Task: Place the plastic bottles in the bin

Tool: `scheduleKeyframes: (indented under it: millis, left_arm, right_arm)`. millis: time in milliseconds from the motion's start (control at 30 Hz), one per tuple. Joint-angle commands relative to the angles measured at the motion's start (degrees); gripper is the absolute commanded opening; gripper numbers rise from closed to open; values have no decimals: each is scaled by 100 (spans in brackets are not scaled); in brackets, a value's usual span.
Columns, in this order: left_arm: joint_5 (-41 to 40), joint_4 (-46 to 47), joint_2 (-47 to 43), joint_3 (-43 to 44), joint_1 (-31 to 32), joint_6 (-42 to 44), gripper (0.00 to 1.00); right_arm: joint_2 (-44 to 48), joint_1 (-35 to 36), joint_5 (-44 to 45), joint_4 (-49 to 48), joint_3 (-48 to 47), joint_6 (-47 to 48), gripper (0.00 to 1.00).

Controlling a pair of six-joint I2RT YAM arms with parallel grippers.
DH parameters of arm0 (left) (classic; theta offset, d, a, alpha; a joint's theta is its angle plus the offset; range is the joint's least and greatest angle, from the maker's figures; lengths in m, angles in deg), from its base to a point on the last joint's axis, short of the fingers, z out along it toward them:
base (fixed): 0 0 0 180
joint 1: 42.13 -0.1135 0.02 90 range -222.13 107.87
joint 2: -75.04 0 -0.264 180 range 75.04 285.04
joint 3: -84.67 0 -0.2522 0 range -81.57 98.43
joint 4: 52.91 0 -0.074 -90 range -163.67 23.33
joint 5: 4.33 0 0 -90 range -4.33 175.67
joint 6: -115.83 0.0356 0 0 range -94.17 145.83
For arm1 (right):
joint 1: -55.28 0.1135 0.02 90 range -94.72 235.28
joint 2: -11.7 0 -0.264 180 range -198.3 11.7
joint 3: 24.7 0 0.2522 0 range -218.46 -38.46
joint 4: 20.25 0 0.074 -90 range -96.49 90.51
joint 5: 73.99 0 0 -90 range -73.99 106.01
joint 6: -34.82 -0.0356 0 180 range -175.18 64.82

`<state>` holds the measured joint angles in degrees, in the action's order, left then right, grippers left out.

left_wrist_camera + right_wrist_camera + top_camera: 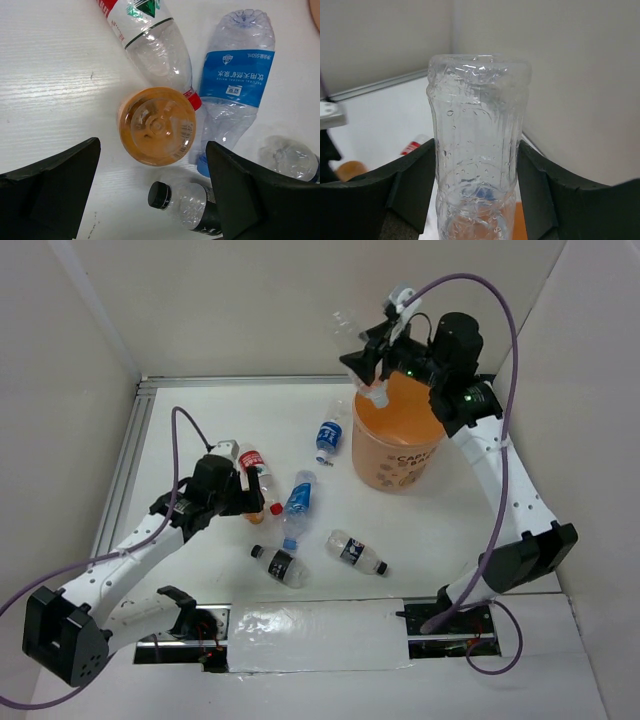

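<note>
From the top external camera, the large orange round paper tub [397, 440] with dark lettering stands near the back of the white table [200, 420], just right of centre. Directly above its open mouth, the right gripper [378, 358] is clamped on a clear unlabelled plastic bottle [350, 332], held tilted with its neck down. The left gripper [243, 490] hangs over a cluster near the table's middle: a short amber-brown bottle [256, 515], a red-and-white-labelled bottle [255, 465] and a blue-labelled bottle [298, 502]. A second blue-labelled bottle [328, 437] lies just left of the tub, and two black-labelled bottles [280, 565] [357, 552] lie nearer the arms. In the left wrist view, the left gripper [152, 150] is spread wide and grips nothing. The amber-brown bottle [156, 126] stands upright between its fingers [50, 195], touching the red cap [192, 100] of the neighbouring bottle. In the right wrist view, the right gripper [477, 165] presses both fingers [570, 200] against the clear bottle [477, 125], with the orange tub [520, 220] showing below.
</note>
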<state>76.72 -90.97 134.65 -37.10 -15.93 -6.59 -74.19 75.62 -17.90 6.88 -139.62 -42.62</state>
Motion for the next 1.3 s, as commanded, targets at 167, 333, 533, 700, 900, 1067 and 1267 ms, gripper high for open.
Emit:
scheduleKeyframes:
  millis: [167,333,533,700,900,1067,1267]
  left_arm:
    - [-203,364,402,88,87,228,99]
    - [-335,417,718,88,87,228,99]
    - [-388,478,1130,211,87,281,96]
    - [-494,426,1263,378,254,281,57]
    - [-669,-461,519,1298,702,395,3]
    - [339,-498,234,2459,887,895,0]
    - [1580,793,1700,4594,993,1045,0]
  right_arm:
    - [-200,-1312,-501,-529,887,-61,62]
    - [203,-1568,-819,-186,1458,1,97]
    - [678,-1814,-1073,69,1898,1,100]
    - [1091,-2086,-1415,333,2294,-52,100]
    - [1855,-2376,-1908,807,2943,519,72]
    - [2602,-2438,-2172,1211,3620,1405,24]
    - [3183,-2499,-2935,2467,4262,3355,80]
